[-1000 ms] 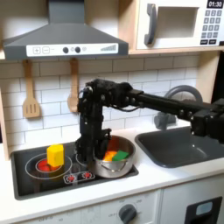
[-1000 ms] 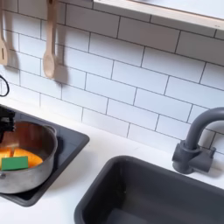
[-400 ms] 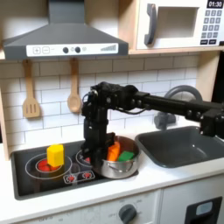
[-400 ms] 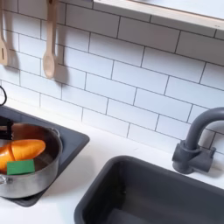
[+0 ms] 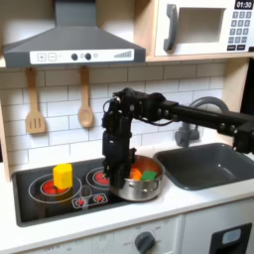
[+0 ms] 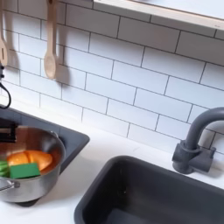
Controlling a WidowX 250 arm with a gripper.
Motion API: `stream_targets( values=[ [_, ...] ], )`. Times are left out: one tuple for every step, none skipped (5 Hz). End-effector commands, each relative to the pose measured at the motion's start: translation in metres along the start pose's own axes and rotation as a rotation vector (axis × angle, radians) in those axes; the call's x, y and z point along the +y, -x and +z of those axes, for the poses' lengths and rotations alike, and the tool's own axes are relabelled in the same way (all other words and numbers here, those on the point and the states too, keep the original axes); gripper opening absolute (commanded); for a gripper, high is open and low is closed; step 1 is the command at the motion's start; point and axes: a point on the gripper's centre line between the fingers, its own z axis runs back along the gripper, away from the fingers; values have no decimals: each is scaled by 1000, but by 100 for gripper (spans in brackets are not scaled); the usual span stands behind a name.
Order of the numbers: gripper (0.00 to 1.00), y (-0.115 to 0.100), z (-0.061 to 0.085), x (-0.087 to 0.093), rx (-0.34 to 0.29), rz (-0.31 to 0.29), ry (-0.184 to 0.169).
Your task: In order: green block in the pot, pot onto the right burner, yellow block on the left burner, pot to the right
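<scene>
Pot [image 5: 140, 180] of shiny metal is the landmark in the first exterior view; it sits at the edge of the black stove [image 5: 40, 193] nearest the sink [image 5: 203, 164], partly over the white surface [image 5: 189, 203]. The green block [image 5: 149, 175] lies inside the pot, beside an orange piece [image 5: 134, 176]. The yellow block [image 5: 63, 176] stands upright well apart from the pot, on the red burner [image 5: 50, 186] on the side away from the sink. The black arm bends down from the sink side, and the claw [image 5: 117, 167] is at the pot's rim on the side facing the yellow block; whether it is clenched on the rim or released, I cannot tell. Two wooden utensils [image 5: 35, 102] hang on the tiled wall above the stove.

In the second exterior view the pot [image 6: 48, 171] is at the stove's corner, its wall reaching over the surface [image 6: 87, 188] toward the sink [image 6: 166, 197]. Inside it the green block [image 6: 23, 170] lies against the orange piece [image 6: 28, 159]. A dark part of the arm [image 6: 7, 133] is just behind the pot. The grey faucet [image 6: 198, 140] stands beyond the sink, well apart from the pot
</scene>
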Motion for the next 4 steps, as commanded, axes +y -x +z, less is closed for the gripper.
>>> stream_targets(
  values=[
    [0,17,6,-1,38,160,-19],
    [0,21,5,-3,43,194,-23],
    [0,23,-2,-8,77,214,-1],
    [0,21,-5,-20,73,184,-2]
  ],
)
